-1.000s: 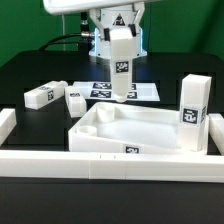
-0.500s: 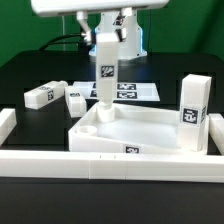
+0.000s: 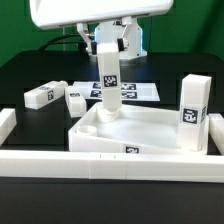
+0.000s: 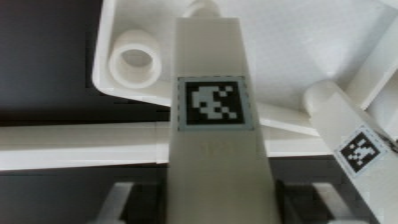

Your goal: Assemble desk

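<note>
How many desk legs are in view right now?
4, by the exterior view: held leg upright at the tabletop's far left corner; standing leg at its right corner; two loose legs lying on the table, left.

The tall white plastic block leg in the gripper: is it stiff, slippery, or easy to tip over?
Probably stiff: the tall white plastic block leg shows straight edges in the gripper. Its smooth faces may slip. Tall and narrow, it would likely tip if released unseated.

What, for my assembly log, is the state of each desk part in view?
tabletop: lying flat, one leg standing on it.
held leg: upright in the jaws, its foot in a socket.
corner leg: upright at tabletop's corner.
loose legs: lying flat, unattached.
jaws: shut on held leg.
</note>
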You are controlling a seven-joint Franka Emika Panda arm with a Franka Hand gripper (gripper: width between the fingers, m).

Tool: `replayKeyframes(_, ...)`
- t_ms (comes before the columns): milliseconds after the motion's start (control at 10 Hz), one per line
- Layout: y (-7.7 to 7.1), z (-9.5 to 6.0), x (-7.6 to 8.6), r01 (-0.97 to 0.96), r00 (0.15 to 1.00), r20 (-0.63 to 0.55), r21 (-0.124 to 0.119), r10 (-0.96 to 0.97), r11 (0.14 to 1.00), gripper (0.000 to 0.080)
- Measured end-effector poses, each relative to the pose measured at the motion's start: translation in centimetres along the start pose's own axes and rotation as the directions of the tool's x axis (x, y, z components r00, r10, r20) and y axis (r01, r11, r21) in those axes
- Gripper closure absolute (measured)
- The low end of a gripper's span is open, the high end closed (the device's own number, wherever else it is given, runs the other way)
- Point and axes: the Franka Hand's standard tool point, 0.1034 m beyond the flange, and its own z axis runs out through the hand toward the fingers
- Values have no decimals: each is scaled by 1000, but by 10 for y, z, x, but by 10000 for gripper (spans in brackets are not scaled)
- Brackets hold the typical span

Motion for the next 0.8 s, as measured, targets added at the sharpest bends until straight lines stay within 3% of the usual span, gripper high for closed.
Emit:
replayKeyframes(300, 2, 0, -1, -4, 1000, 1, -1, 4, 1000, 509)
replayKeyframes(500, 10, -3, 11, -37, 999, 22, 33, 36, 999, 509)
replayKeyframes(600, 14, -7, 19, -32, 999, 5, 28, 32, 999, 509)
replayKeyframes(700, 13, -4, 14, -33, 999, 13, 29, 33, 999, 509)
replayKeyframes(800, 18, -5, 16, -19, 1000, -19, 9, 19, 1000, 509)
